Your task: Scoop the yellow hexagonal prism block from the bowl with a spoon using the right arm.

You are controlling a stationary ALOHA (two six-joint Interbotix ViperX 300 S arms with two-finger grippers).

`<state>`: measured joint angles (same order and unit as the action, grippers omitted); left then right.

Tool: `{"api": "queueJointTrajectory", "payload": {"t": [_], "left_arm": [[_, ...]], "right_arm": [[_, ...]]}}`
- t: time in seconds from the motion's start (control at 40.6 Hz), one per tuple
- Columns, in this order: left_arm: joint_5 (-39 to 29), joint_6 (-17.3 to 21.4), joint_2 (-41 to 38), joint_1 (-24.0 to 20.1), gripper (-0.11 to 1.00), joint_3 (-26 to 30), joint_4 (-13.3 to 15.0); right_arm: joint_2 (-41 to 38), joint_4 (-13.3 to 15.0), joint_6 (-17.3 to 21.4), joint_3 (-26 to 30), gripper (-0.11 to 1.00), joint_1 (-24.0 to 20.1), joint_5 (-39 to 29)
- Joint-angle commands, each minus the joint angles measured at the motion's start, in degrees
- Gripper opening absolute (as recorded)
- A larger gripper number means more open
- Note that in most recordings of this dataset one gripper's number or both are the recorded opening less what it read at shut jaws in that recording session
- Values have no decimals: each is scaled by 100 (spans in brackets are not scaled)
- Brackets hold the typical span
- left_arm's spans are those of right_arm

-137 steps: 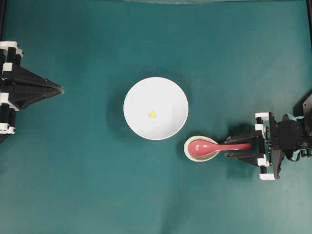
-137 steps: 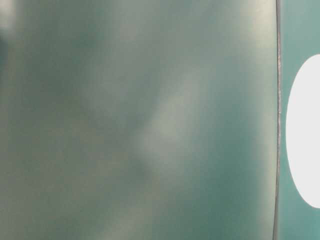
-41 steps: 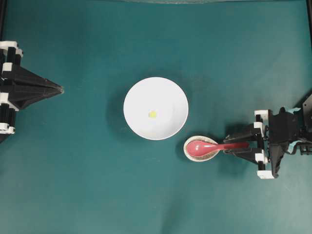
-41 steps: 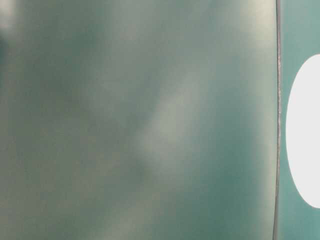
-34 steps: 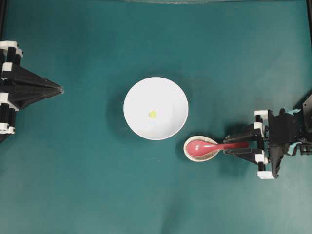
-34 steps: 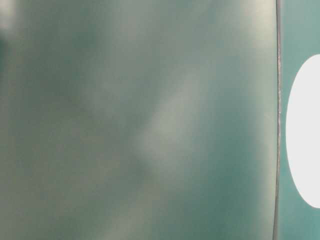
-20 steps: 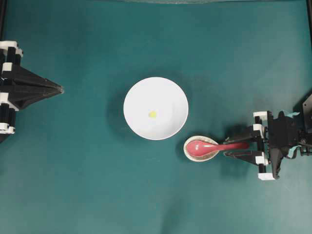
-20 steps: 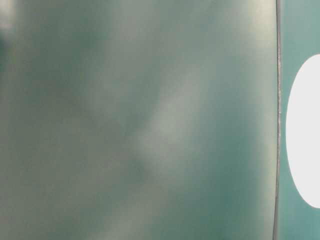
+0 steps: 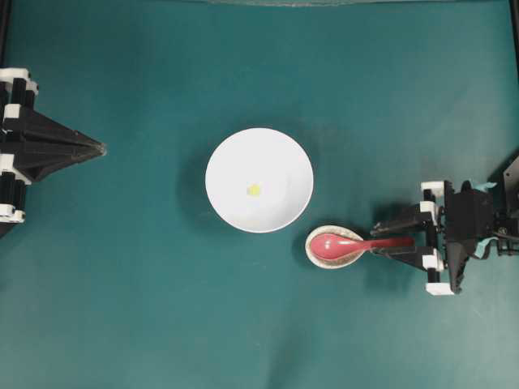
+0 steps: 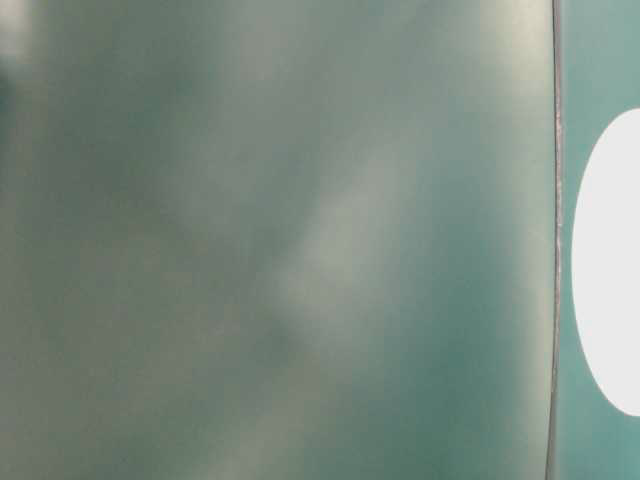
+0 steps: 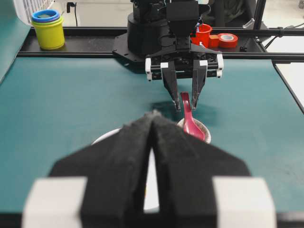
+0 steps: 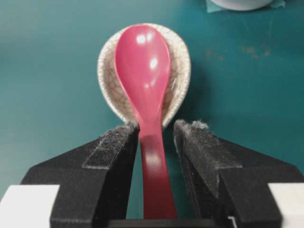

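The white bowl [image 9: 276,162] sits mid-table with the tiny yellow hexagonal prism block [image 9: 254,190] lying inside it. Just right of the bowl, the pink-red spoon [image 9: 340,244] lies with its scoop in a speckled rest [image 9: 310,243] and its handle pointing right. My right gripper [image 9: 381,241] is open and straddles the handle. In the right wrist view the spoon [image 12: 142,66] runs between the pads [image 12: 118,142]; a gap shows at the right pad, and the left tip is at the handle's edge. My left gripper [image 9: 101,148] rests shut at the far left, holding nothing.
Stacked yellow and blue cups [image 11: 48,31] and red tape rolls [image 11: 228,40] stand on the rail behind the right arm's base. The table-level view is a blur, with the bowl [image 10: 610,260] at its right edge. The table is teal cloth.
Since the earliest frame the right jaws have narrowed around the spoon handle. Over the last second little differs; the spoon stays on its rest and the left arm is still.
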<state>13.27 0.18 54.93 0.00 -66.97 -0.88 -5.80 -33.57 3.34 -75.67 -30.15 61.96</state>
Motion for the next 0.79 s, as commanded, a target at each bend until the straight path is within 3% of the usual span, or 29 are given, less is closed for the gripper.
{"api": "queueJointTrajectory", "payload": {"t": [0.0, 0.296, 0.764], "left_arm": [[53, -9, -35, 9, 0, 149, -9], [53, 0, -35, 9, 0, 149, -9], [53, 0, -44, 9, 0, 149, -9]], "right_arm": [[9, 0, -9, 88, 45, 0, -44], [-26, 9, -9, 185, 58, 0, -343], [-123, 0, -9, 141, 58, 9, -325]]}}
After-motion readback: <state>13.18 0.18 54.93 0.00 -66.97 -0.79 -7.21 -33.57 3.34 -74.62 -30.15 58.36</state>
